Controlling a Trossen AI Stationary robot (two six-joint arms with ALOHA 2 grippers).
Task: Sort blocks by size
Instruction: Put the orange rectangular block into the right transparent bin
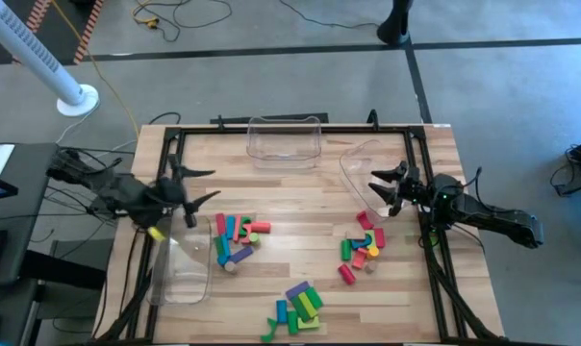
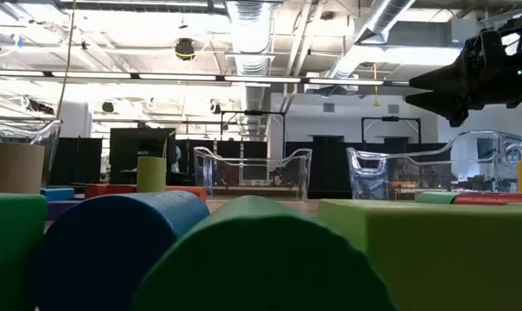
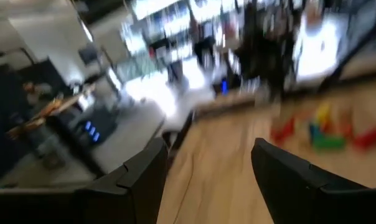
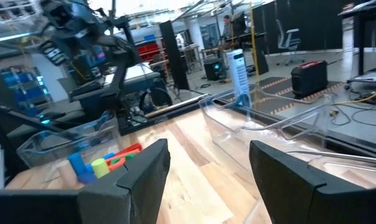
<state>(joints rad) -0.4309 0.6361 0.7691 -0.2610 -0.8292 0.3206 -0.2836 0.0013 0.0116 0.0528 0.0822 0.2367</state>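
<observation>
Left gripper jaws open, right gripper jaws open, both empty, blocks blurred in left wrist view

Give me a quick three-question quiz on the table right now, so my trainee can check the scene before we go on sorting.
1. True or false: the left gripper is shut on a block.
2. How many clear bins are on the table? A) one B) two C) three
3. Fill in: the blocks lie in ___ separate clusters on the wood.

Key
1. False. Both the left gripper and the right gripper are open and hold nothing.
2. C. One back bin at the far edge, one right bin near the right gripper, one left bin by the left gripper.
3. Three: the left cluster, the right cluster and the near cluster.
</observation>
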